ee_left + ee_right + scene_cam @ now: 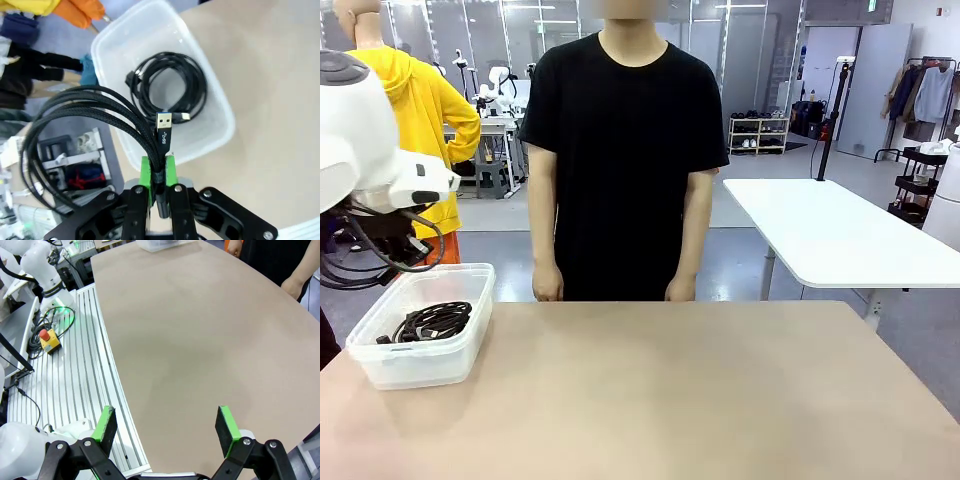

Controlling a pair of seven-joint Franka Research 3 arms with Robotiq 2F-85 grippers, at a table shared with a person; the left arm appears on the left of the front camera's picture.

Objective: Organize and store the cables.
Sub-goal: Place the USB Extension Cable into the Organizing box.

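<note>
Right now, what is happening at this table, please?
The robot is putting cables away in a clear plastic tub at the left edge of the table. The left gripper is shut on a coiled black braided cable with a USB plug, holding it above the tub. One coiled black cable already lies inside the tub. The right gripper is open with nothing between its pads, above the table's near edge. A person stands at the far side, arms down, touching nothing.
</note>
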